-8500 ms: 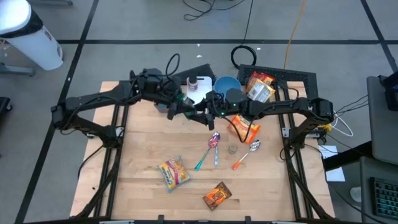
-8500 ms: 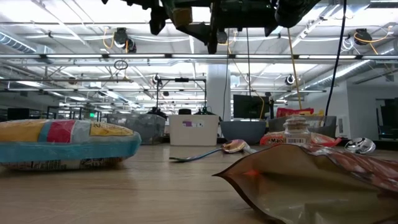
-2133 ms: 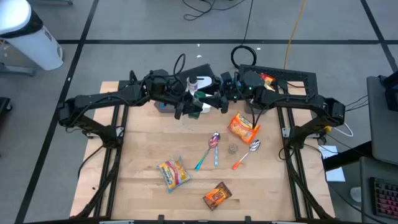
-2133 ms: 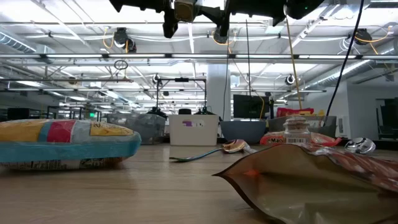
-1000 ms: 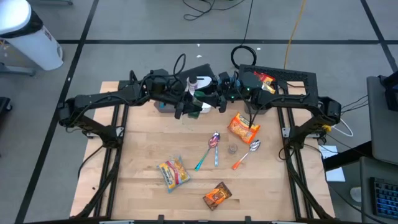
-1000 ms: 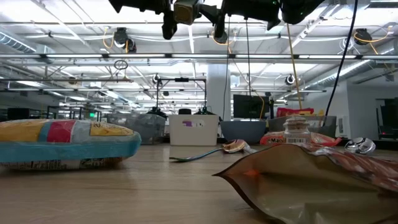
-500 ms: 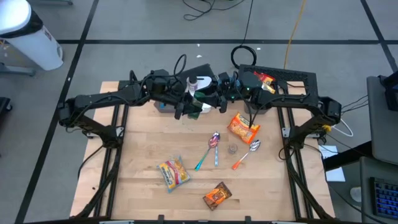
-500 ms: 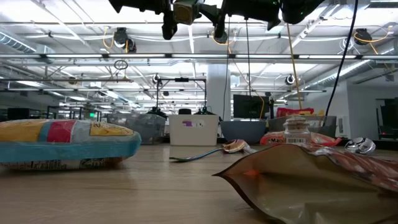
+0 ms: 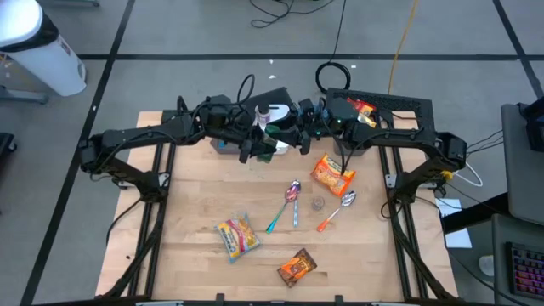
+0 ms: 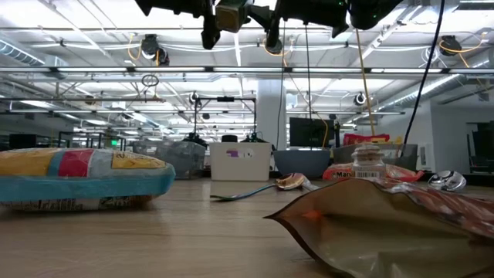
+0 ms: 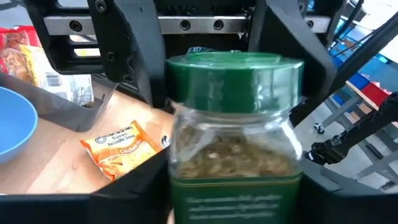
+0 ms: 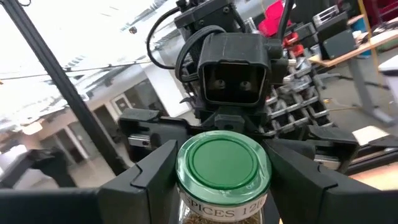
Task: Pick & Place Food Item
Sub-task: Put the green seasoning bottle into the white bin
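Wooden table beneath one green-lidded spice jar, held aloft near the far edge. Left gripper pinches its body; right gripper faces it, fingers spread around the lid. Below: three spoons, three snack packets.

Both arms reach inward over the back part of the surface and meet head-on near its middle, held high. The left gripper points toward the right arm, and its dark fingers press against either side of a green-lidded spice jar, carrying it upright. The right gripper faces it from the opposite side, just beside the same jar, with its own fingers set at either side of the lid. Each arm's elbow bends out toward its own edge of the surface.
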Robot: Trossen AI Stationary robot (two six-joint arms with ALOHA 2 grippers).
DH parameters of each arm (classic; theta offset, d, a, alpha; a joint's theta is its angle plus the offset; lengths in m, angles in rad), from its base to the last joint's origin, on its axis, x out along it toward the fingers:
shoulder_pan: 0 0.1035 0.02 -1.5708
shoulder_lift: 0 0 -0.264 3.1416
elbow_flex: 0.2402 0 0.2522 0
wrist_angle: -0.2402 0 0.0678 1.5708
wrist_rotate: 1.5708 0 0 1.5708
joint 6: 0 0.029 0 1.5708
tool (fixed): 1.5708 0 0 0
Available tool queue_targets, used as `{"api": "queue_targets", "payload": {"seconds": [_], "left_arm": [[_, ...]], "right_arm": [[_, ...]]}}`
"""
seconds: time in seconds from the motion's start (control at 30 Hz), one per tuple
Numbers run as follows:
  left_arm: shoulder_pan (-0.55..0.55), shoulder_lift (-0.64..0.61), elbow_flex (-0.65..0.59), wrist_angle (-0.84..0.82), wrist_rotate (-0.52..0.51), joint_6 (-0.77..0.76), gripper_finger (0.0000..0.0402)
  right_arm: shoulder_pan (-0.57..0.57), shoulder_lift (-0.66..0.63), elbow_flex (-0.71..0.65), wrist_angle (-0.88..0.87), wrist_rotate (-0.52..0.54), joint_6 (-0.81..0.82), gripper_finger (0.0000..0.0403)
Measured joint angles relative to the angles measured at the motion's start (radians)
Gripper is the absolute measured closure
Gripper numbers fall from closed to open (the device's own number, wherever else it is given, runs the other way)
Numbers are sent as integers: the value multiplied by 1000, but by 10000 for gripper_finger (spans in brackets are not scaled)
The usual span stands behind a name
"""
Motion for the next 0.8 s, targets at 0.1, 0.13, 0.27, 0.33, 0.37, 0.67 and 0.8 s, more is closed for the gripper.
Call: {"api": "queue_targets", "payload": {"seconds": [0.1, 0.13, 0.27, 0.33, 0.37, 0.67, 0.8], "left_arm": [[3, 0, 0, 5, -2, -2, 118], [3, 0, 0, 9, -3, -8, 105], [12, 0, 1, 21, -3, -26, 68], [19, -1, 1, 26, -3, -26, 58], [23, -1, 1, 29, -2, -27, 55], [70, -2, 2, 16, 76, -26, 73], [105, -2, 2, 4, 105, -23, 88]], "right_arm": [[-1, 2, 0, -7, 2, -5, 202], [-1, 3, 0, -11, 1, -6, 202], [-12, 3, -1, -8, -2, -5, 202], [-19, 2, -1, -6, -2, -4, 202], [-23, 2, -1, -6, -2, -3, 202], [-62, -17, -2, 0, -9, 7, 202], [-85, -18, -2, 1, -14, 22, 202]]}}
